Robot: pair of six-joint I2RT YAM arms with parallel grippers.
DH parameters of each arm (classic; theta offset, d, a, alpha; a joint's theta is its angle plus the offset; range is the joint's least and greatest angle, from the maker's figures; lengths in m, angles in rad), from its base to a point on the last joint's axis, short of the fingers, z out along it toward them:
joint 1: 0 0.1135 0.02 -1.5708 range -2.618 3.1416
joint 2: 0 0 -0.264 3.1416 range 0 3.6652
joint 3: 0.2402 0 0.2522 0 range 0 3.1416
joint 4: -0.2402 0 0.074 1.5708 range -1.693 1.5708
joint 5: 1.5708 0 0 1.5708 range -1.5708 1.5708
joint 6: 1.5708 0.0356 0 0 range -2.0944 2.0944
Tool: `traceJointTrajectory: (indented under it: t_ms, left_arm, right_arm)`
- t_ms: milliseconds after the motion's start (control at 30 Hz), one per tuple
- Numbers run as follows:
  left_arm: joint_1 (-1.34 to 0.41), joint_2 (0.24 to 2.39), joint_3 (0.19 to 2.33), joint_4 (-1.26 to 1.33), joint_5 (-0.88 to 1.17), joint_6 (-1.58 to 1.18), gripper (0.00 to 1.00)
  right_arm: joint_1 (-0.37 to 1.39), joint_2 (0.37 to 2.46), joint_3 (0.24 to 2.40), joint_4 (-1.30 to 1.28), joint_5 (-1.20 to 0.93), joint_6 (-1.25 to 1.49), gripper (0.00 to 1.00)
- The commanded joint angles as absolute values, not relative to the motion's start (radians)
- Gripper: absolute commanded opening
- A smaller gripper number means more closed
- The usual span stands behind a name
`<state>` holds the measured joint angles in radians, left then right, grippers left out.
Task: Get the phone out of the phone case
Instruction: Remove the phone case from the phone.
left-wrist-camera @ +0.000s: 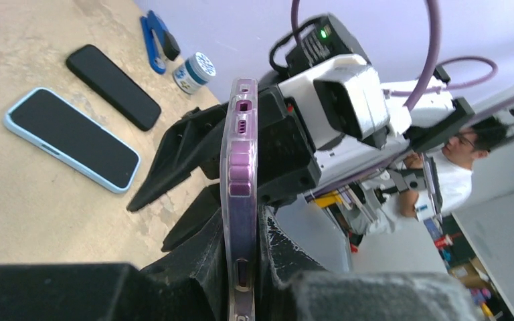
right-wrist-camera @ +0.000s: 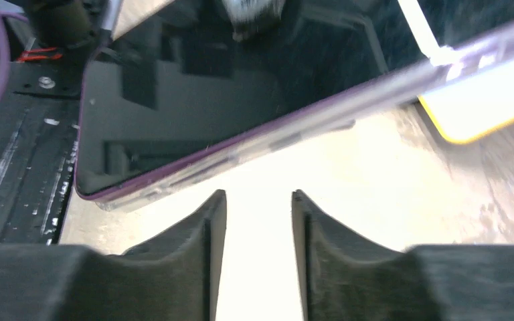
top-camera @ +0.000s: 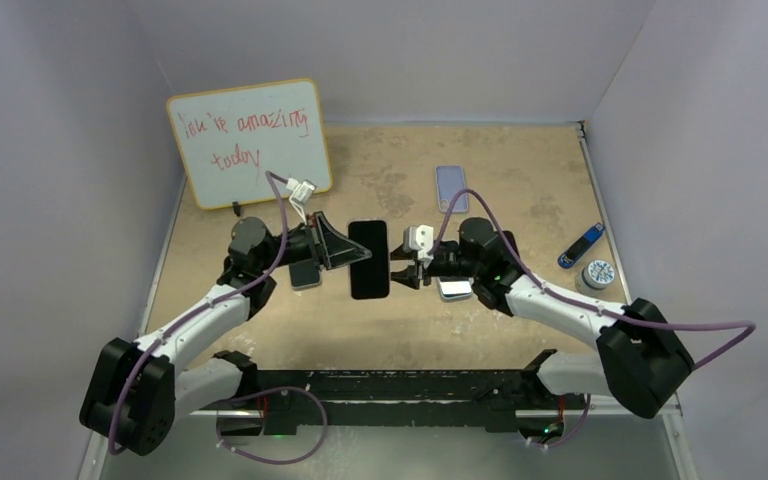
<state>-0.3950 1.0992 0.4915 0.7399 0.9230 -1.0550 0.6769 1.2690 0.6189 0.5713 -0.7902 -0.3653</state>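
Note:
A black-screened phone (top-camera: 368,258) sits inside its clear, purple-tinted phone case (left-wrist-camera: 241,167) and is held up above the middle of the table. My left gripper (left-wrist-camera: 244,267) is shut on the cased phone, one finger on each flat face, gripping it from the left side. My right gripper (top-camera: 400,272) is open just off the phone's right edge. In the right wrist view its fingers (right-wrist-camera: 217,221) stand apart with nothing between them, a little short of the case's rim (right-wrist-camera: 308,124). The dark screen (right-wrist-camera: 207,100) fills the space above them.
A whiteboard (top-camera: 248,140) leans at the back left. An empty phone case and spare phones lie on the table: the lilac case (top-camera: 451,188) at the back, a light-blue-cased phone (left-wrist-camera: 70,137), a black one (left-wrist-camera: 112,87). A blue tool (top-camera: 580,246) and a small round tub (top-camera: 598,273) sit at the right.

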Motion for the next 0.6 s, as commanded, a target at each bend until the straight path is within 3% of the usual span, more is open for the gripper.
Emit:
traceJointTrajectory:
  t_ms: [0,133,367,567]
  left_arm:
    - [-0.392,1.058,0.493,0.696,0.777,-1.027,0.0]
    - [-0.391,1.042,0.483,0.629,0.665,-1.023,0.0]
    - [-0.391,0.997,0.445,0.504,0.423,-1.021,0.0]
    - [-0.392,1.021,0.354,0.647,0.333,-1.12,0.0]
  right_arm:
    - [0.681,1.204,0.557,0.712,-0.6,-0.135,0.5]
    - [0.687,1.178,0.534,0.713,-0.46,0.059,0.66]
    - [0.725,1.164,0.546,0.596,-0.305,0.231,0.8]
    - [0.748,1.182,0.5,0.704,-0.261,0.351,0.87]
